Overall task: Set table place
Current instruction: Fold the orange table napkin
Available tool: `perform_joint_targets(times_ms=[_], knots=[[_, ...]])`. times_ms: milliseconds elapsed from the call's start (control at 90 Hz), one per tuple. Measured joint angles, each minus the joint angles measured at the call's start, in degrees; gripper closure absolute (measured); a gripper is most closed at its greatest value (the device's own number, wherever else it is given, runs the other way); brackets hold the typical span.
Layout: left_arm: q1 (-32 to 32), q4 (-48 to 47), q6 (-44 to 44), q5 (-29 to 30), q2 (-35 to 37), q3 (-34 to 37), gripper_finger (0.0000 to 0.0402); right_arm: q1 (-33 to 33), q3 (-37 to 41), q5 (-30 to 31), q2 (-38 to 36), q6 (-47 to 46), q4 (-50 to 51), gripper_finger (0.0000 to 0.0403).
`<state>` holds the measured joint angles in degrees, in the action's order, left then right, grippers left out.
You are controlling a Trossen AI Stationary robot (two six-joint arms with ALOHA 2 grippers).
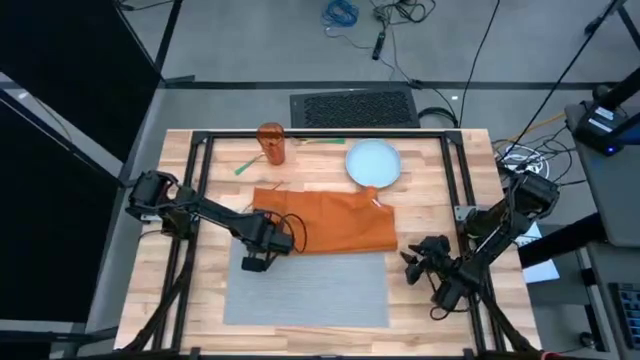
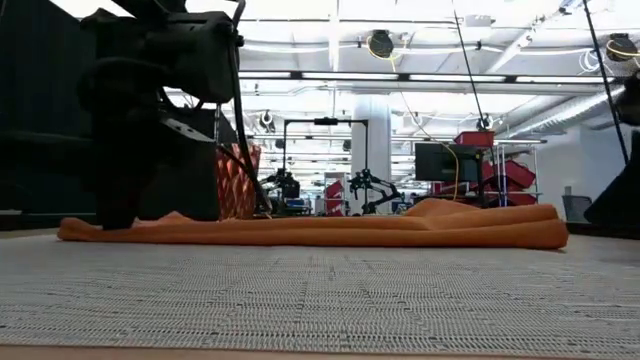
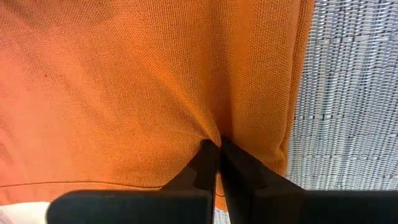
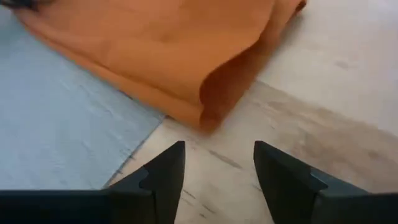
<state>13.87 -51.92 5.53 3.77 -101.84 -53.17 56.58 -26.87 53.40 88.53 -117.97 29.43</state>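
Note:
An orange cloth napkin [image 1: 335, 220] lies spread on the table [image 1: 440, 200]. Its near edge overlaps the far edge of the grey woven placemat [image 1: 310, 290]. My left gripper [image 1: 266, 243] is down on the napkin's near left part and shut on the cloth; in the low view it stands at the napkin's left end [image 2: 120, 205]. My right gripper [image 4: 217, 165] is open and low over bare wood, just off the napkin's near right corner [image 4: 208, 109], touching nothing. A round pale plate [image 1: 373, 163] rests on the table beyond the napkin. My left gripper pinches a small pucker of the napkin [image 3: 208, 127] between its two shut fingers [image 3: 202, 165], close to the napkin's near edge beside the placemat [image 3: 348, 93]. The fingers come from above, pointing down. One layer or several, I cannot tell. The cloth around them lies flat on the table.
An orange ribbed cup [image 1: 271, 143] stands at the far left of the table, with thin green sticks [image 1: 245, 166] lying beside it. A black metal frame [image 1: 200, 170] edges the tabletop. A dark keyboard-like mat [image 1: 352, 107] and cables lie on the floor beyond.

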Motion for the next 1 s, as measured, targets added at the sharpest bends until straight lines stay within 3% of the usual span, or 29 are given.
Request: perform_joint_targets(times_ms=[178, 322, 767, 1000], knots=[[0.04, -0.02, 0.01, 0.02, 0.0, 0.0, 0.0402, 1.19, 7.89, 7.35, -0.13, 4.47, -17.58, 0.0168], [0.04, -0.04, -0.03, 0.02, 0.0, 0.0, 0.0402, 2.21, 9.32, 10.75, -0.79, 5.15, -20.07, 0.0147], [0.0, -0.05, -0.25, 0.02, 0.0, 0.0, 0.0402, -2.03, 11.43, 10.39, -3.17, 6.35, -20.13, 0.0151], [0.0, -0.04, -0.27, 0.02, 0.0, 0.0, 0.0402, -5.9, 11.52, 7.21, -3.13, 15.28, -26.43, 0.0151]])
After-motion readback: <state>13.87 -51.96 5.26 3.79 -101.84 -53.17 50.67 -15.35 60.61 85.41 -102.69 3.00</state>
